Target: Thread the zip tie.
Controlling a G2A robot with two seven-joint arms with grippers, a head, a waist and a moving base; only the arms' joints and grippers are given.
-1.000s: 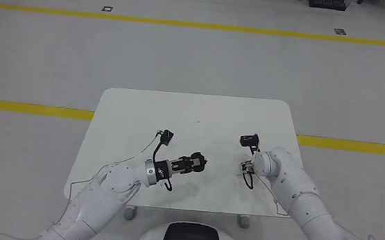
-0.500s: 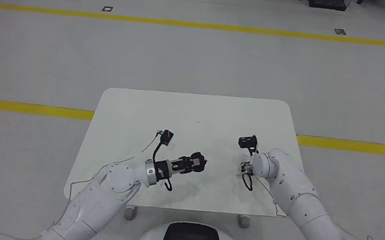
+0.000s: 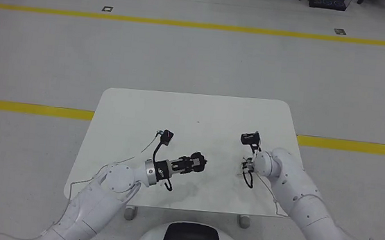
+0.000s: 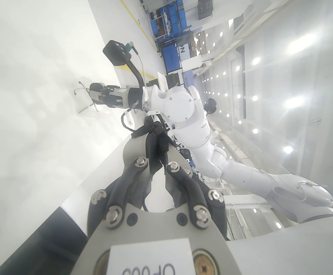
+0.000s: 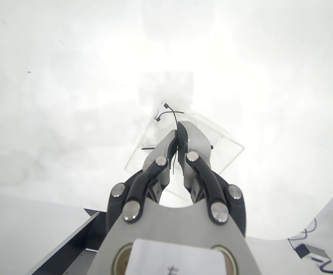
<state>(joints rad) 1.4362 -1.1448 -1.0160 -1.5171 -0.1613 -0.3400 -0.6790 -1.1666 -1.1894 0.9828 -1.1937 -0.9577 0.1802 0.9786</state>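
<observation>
White rounded-corner table (image 3: 193, 113): broad bare surface lies on the far side of both arms, while the near edge runs close behind them. The right claw (image 5: 178, 133) hangs over a clear square plastic plate (image 5: 229, 153) in the table's near-right part, well inside the right edge. Its jaws are pressed together on a thin black zip tie (image 5: 175, 119), whose head end curves out beyond the fingertips above the plate. The left claw (image 4: 156, 131), near the table's middle and apart from the plate, is fully closed, with nothing seen between its pads.
</observation>
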